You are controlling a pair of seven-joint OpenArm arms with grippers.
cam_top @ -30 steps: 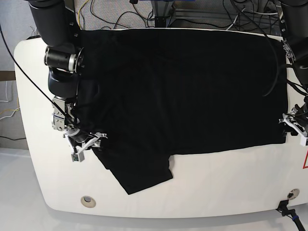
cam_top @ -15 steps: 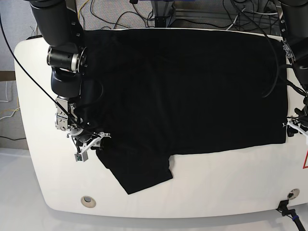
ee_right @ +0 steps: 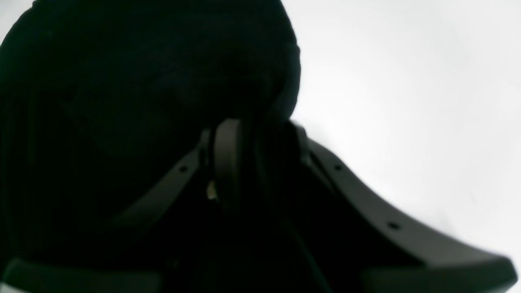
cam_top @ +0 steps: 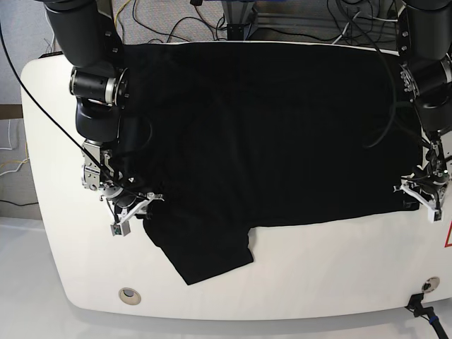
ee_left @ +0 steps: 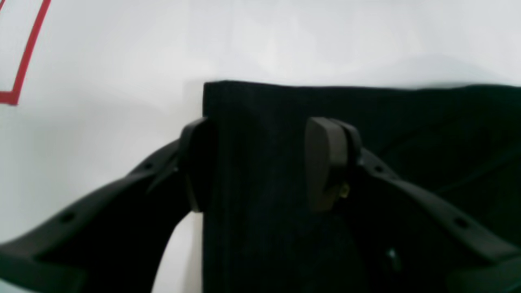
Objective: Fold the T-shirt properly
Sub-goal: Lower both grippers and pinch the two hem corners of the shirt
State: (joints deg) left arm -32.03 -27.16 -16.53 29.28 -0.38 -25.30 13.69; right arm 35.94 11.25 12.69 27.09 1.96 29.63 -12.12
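Observation:
The black T-shirt (cam_top: 268, 134) lies spread flat on the white table (cam_top: 318, 275), plain side up, with one sleeve (cam_top: 205, 254) pointing toward the front edge. On the view's left, my right gripper (cam_top: 136, 210) is at the shirt's edge just above that sleeve. In the right wrist view its jaws (ee_right: 260, 150) are drawn close together with a hump of T-shirt cloth (ee_right: 142, 61) bunched between them. On the view's right, my left gripper (cam_top: 419, 192) is at the hem corner. It stands open (ee_left: 262, 162), its fingers straddling the T-shirt corner (ee_left: 260, 106) without pinching it.
Cables (cam_top: 233, 18) hang behind the table's far edge. Round holes (cam_top: 129, 295) (cam_top: 428, 285) sit near the front corners. A red marking (cam_top: 448, 236) (ee_left: 24, 53) is on the table just right of the left gripper.
The right gripper's jaws have narrowed onto the cloth beside the sleeve. The left arm has shifted inward, bringing its open fingers over the hem corner.

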